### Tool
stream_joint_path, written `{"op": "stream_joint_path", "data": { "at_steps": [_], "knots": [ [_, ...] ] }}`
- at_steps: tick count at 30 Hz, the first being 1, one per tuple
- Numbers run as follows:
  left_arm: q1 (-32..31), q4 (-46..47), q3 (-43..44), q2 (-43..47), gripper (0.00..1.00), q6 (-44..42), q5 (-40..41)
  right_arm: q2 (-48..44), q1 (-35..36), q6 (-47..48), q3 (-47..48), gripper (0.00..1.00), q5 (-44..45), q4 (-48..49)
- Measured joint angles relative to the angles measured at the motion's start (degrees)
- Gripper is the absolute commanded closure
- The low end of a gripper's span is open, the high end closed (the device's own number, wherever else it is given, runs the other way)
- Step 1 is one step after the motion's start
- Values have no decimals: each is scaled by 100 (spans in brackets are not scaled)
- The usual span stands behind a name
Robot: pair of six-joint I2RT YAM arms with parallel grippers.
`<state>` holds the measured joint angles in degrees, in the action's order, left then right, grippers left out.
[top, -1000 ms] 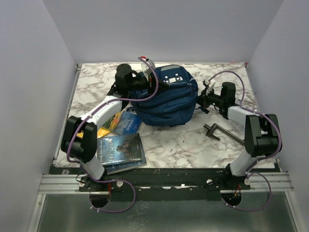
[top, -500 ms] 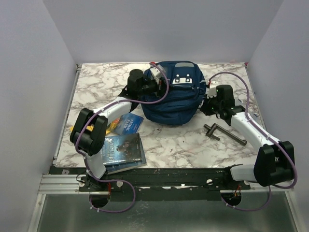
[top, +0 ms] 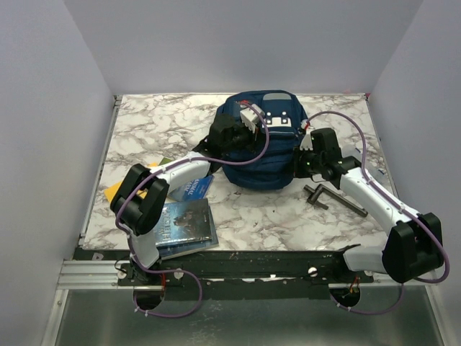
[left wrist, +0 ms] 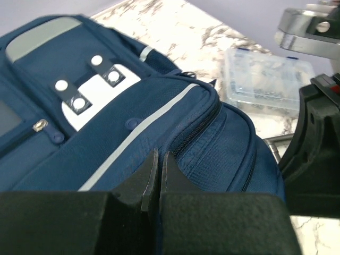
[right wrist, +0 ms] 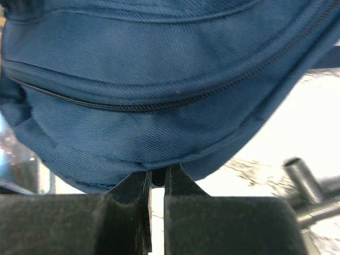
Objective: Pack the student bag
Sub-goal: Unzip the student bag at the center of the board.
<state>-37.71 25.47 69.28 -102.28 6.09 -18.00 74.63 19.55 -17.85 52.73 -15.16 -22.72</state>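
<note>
Sitting at the middle of the table's (top: 144, 122) far edge, the student bag (top: 259, 148) has an arm on each side. The left gripper (left wrist: 159, 156) has its fingers pressed together, tips on the bag's fabric beside a zip; whether it pinches anything, I cannot tell. The right gripper (right wrist: 158, 175) is narrow, nipping a fold at the bag's lower seam. Books (top: 184, 223) lie by the near left corner, a metal tool (top: 335, 198) toward the right edge.

The left hand (top: 256, 121) and right hand (top: 299, 155) have swung the student bag (top: 259, 164) rightward, more upright.
</note>
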Motion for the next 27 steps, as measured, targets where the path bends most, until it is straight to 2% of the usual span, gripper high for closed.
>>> {"op": "stream_joint_path", "data": {
  "at_steps": [7, 10, 15, 20, 24, 27],
  "knots": [
    [-374, -686, -46, 376, 100, 83, 1574, -278, 13, -382, -210, 99, -717, 203],
    [-448, -824, -39, 404, 100, 203, 2044, -564, 39, -404, -162, 99, -481, -221],
    [-638, -1451, 358, 269, 100, 461, 2747, -417, 129, -474, 48, 99, -162, -826],
    [-946, -2205, 1182, -151, 100, 610, 3416, -599, 741, -940, 48, 99, 96, -691],
    [-1060, -2627, 1480, -308, 100, 745, 3508, -586, 1062, -1263, -72, 99, 59, -382],
    [-1060, -2868, 1526, -313, 52, 774, 3274, -595, 1086, -1364, -232, 100, 107, -345]
  ]
}}
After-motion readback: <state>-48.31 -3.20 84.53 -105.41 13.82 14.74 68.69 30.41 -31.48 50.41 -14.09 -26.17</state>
